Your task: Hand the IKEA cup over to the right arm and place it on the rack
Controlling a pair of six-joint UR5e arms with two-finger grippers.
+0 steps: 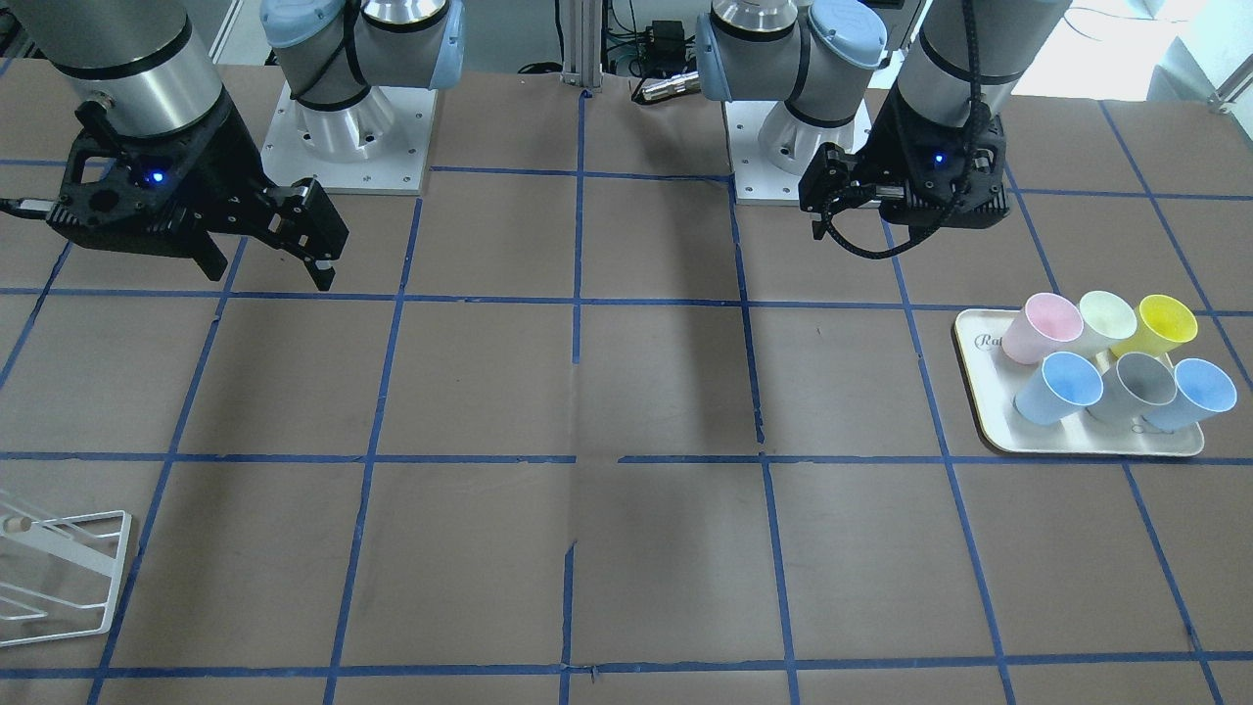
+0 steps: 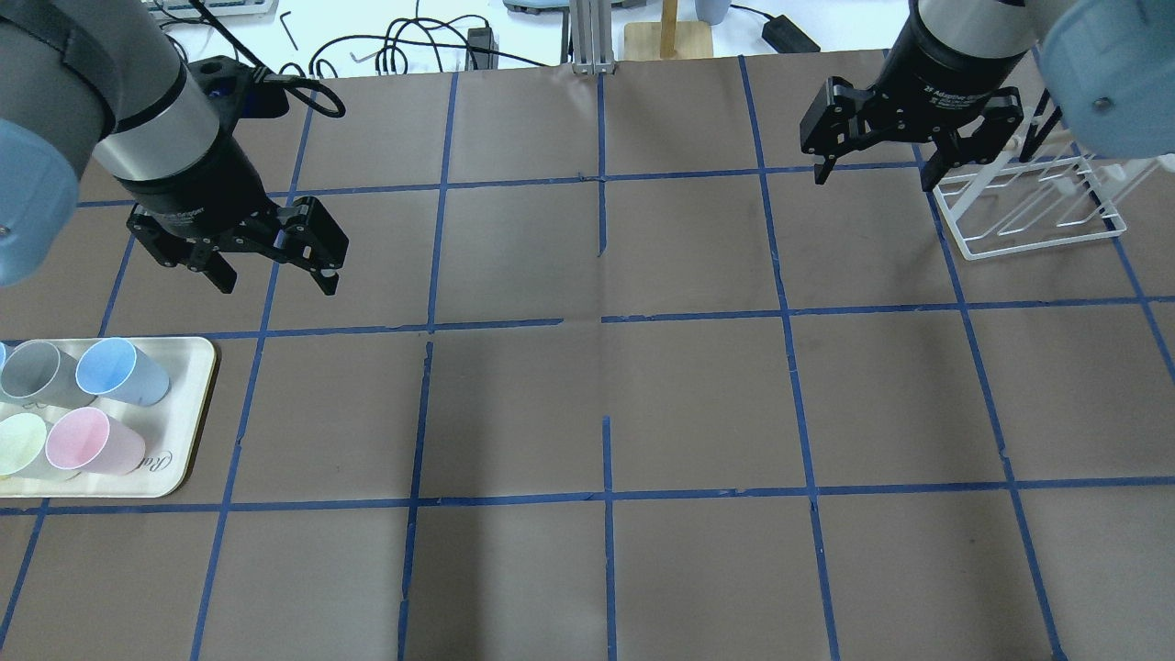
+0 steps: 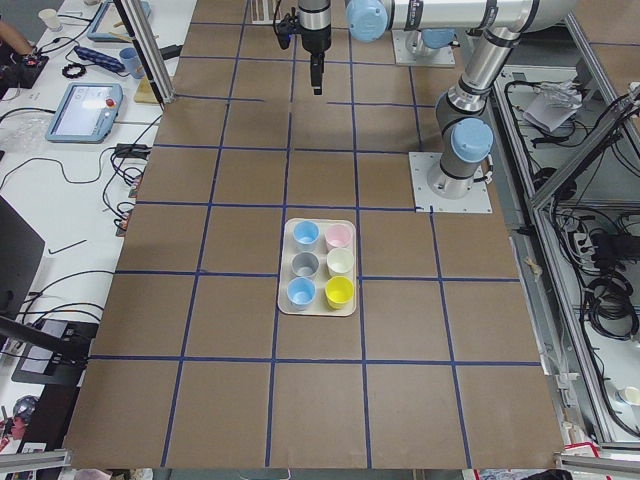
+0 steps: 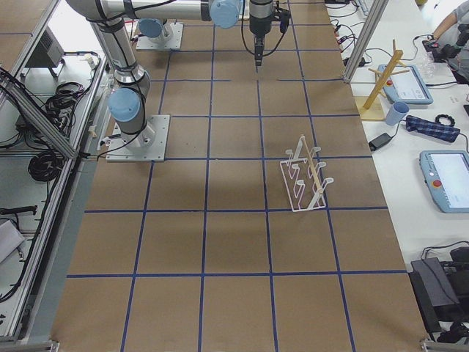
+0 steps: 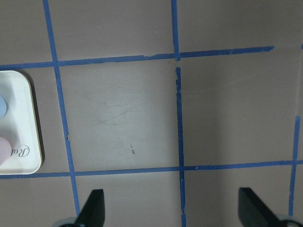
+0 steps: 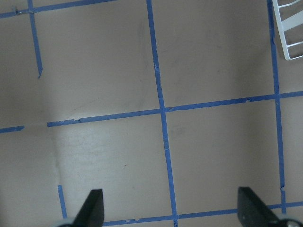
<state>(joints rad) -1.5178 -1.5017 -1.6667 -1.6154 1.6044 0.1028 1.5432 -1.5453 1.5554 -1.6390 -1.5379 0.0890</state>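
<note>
IKEA cup (image 2: 119,372), a pale blue matte tumbler, tapered and without a handle, stands mouth-up on the cream tray (image 2: 193,413) in the overhead view, just beside a grey cup (image 2: 37,372) and near a pink cup (image 2: 92,441). The left claw (image 2: 275,275) hangs spread and empty above the brown papered bench (image 2: 597,404), near the tray but not over it. The right claw (image 2: 874,174), also spread and empty, hangs near the rack (image 2: 1028,216), a low frame of thin white wire with slanted rods.

Facing the robot, a twin blue cup (image 1: 1202,392) shows on the grey cup's other side, with a yellow cup (image 1: 1165,323) behind. Which twin is meant I cannot tell; I take the one nearer the bench's middle.

From the left end, six smooth plastic cups sit in two rows on the round-cornered tray. From the right end, the rack carries no cup.

Each wrist camera shows two dark fingertips wide apart over taped squares, with nothing between them.

By my reading, nothing is done yet: the grasp, the hand-over and the placing all remain.
</note>
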